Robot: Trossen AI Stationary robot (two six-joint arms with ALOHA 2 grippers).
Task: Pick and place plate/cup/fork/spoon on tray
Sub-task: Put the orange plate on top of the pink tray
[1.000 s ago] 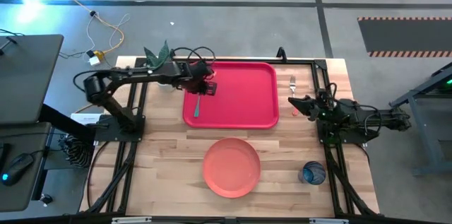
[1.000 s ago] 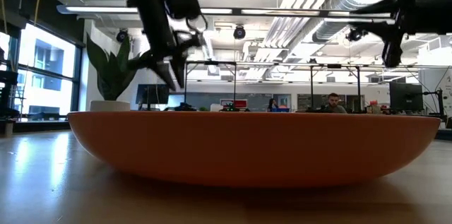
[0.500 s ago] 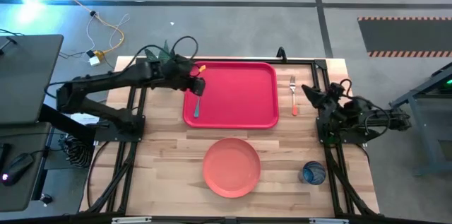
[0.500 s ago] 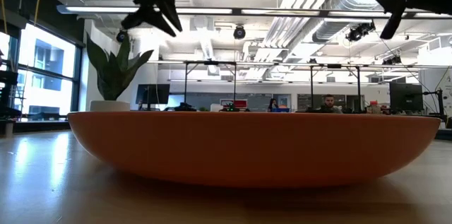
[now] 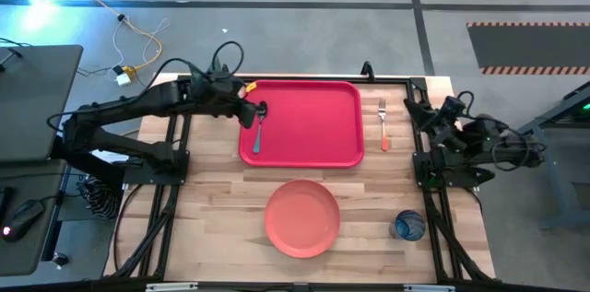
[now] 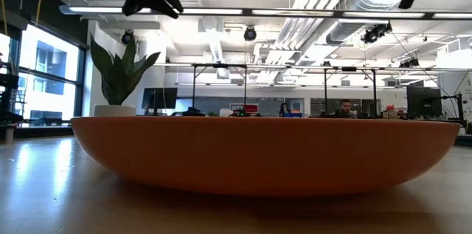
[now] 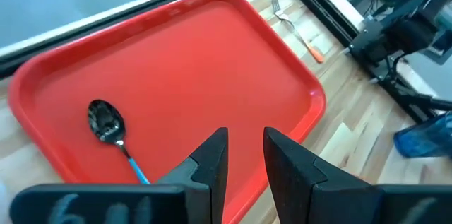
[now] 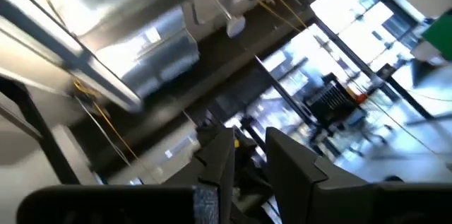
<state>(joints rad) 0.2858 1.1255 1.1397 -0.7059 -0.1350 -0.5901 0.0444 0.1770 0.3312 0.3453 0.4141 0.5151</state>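
Observation:
The red tray (image 5: pixel 313 126) (image 7: pixel 198 68) lies at the table's far middle. The spoon (image 5: pixel 258 131) (image 7: pixel 106 121) lies flat on the tray's left part, bowl toward the far edge. The fork (image 5: pixel 383 124) (image 7: pixel 296 26) lies on the wood just right of the tray. The pink plate (image 5: pixel 302 218) (image 6: pixel 265 153) and the blue cup (image 5: pixel 408 226) stand near the front edge. My left gripper (image 5: pixel 247 103) (image 7: pixel 246 139) hangs open above the tray's far left corner. My right gripper (image 5: pixel 411 108) (image 8: pixel 248 139) is raised by the right frame, open, pointing up at the ceiling.
Black frame rails (image 5: pixel 419 145) run along both sides of the table. A potted plant (image 5: pixel 207 71) stands at the far left corner. Bare wood lies between the tray and the plate.
My left gripper has risen from over the spoon and drawn back toward the table's far left corner; the spoon stays on the tray. My right gripper has risen, pulled toward the right edge and tipped upward; the fork has kept its place.

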